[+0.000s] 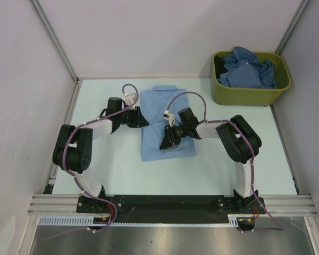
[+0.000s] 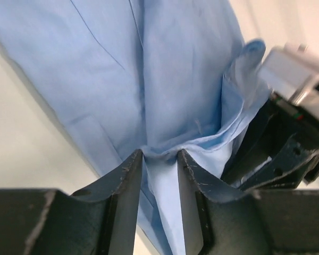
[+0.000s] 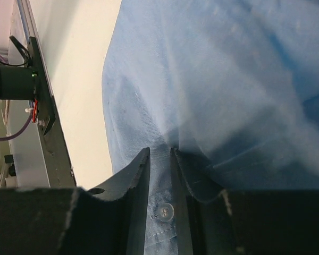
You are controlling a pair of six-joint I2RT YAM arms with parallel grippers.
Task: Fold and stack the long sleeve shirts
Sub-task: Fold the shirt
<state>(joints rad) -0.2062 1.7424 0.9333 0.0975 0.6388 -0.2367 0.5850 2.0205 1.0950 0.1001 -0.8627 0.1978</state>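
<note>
A plain light blue long sleeve shirt (image 1: 167, 106) lies folded into a tall rectangle in the middle of the table, collar at the far end. My left gripper (image 1: 143, 118) is at its left edge, and its fingers (image 2: 128, 175) are part open around a bunched fold of the blue cloth (image 2: 165, 79). Over the shirt's lower middle, my right gripper (image 1: 167, 142) pinches a strip of cloth with a button (image 3: 165, 211) between narrow jaws. More long sleeve shirts (image 1: 248, 68), darker blue and crumpled, fill the bin.
An olive-green bin (image 1: 250, 94) stands at the back right corner. White walls with metal posts enclose the pale table (image 1: 106, 170) on three sides. The right arm's gripper body (image 2: 292, 127) sits close beside my left fingers.
</note>
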